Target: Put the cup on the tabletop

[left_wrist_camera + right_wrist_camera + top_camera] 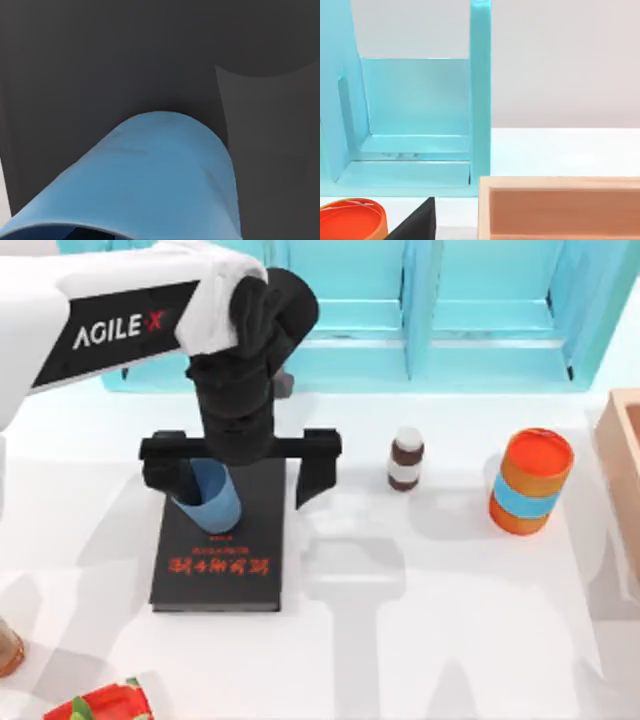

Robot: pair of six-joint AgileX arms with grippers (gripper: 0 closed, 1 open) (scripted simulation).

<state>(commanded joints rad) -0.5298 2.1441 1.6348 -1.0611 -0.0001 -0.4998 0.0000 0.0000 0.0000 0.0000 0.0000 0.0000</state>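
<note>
Here, left tool (fingers spread) straddles cup on book.

My left gripper covers the cup's upper part and the far end of the black book. The book's red lettering is too small to read. The wooden tray is cut off at the right edge.

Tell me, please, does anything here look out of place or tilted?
Yes. The cup is not on the tabletop: it sits over the black book at the table's left and leans instead of standing upright. The left gripper is above it with its jaws spread wide. Nothing looks spilled or broken.
</note>
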